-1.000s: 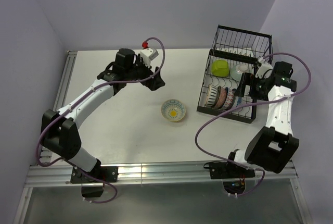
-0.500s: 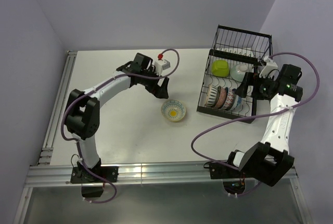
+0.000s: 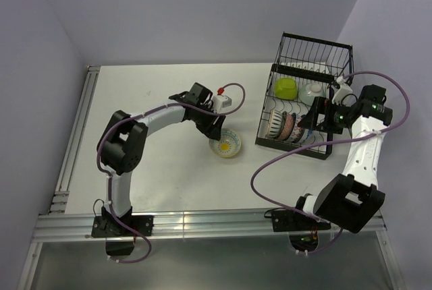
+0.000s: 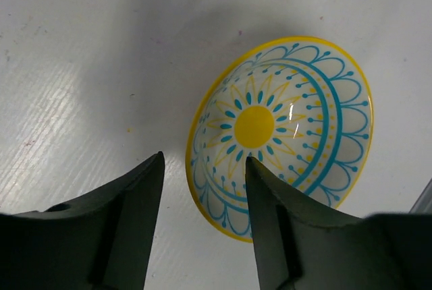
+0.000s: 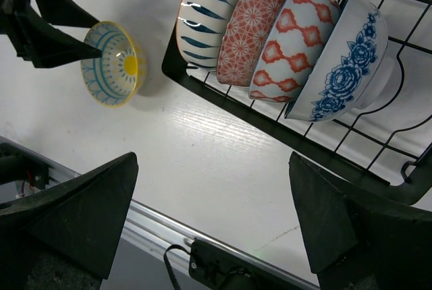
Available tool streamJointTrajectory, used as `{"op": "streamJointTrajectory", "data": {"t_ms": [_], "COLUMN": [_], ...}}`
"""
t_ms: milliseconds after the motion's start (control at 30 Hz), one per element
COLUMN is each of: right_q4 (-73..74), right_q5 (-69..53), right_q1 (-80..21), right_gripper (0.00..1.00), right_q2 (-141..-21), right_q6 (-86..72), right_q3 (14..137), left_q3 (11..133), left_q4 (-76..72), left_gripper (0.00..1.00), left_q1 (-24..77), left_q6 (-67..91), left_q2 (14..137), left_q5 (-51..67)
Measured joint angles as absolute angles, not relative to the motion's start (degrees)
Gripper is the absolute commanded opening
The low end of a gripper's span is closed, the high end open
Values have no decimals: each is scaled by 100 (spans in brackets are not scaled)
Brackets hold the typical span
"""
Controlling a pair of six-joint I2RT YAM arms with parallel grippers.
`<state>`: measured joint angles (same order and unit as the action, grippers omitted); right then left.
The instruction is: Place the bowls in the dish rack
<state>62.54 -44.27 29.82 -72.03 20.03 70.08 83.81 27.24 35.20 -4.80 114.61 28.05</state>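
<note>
Loose bowl (image 3: 225,143) sits mouth up on the table (image 3: 175,175), left of the dish rack (image 3: 294,146); it is round, so we log no long axis. Left gripper (image 3: 216,129) is closing, straddling the bowl's far-left rim. Both wrist views give us the blue-and-yellow sunburst inside and one finger (image 4: 283,236) over the rim; contact we cannot tell. The right wrist and top views show four rack bowls (image 5: 277,34) on edge in a left-right row, mouths facing left. Top view adds a green bowl (image 3: 286,88) and a white bowl (image 3: 312,90) farther back. Right gripper (image 3: 318,119) hangs released over the rack, empty
</note>
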Motion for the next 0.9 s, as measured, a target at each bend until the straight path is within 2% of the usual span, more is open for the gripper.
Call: {"op": "streamJointTrajectory", "data": {"t_ms": [267, 367, 400, 433, 667, 900], "right_q4": [6248, 6230, 6241, 6257, 6184, 5194], "right_q5": [-4412, -4405, -4423, -4473, -4967, -5277], "right_q1": [2982, 2982, 2982, 2982, 2808, 1647], "right_gripper": [100, 100, 100, 100, 99, 98], "right_q2": [-7067, -6978, -6965, -6963, -6801, -6147], "right_q6": [1938, 1863, 1844, 1835, 1605, 534], "right_q3": [7100, 7144, 7199, 7244, 7328, 6716], "left_q3": [8060, 8003, 7970, 7924, 7214, 6718], "left_q4": [2338, 2231, 2167, 2062, 1347, 338], "left_gripper": [40, 21, 4, 0, 0, 0], "left_q1": [3739, 3743, 3732, 3721, 3583, 3210], "left_q6": [-294, -196, -156, -67, 429, 1354], "left_q2": [11502, 11513, 11513, 11511, 10932, 9878], "left_q5": [2600, 2561, 2567, 2598, 3057, 3833]}}
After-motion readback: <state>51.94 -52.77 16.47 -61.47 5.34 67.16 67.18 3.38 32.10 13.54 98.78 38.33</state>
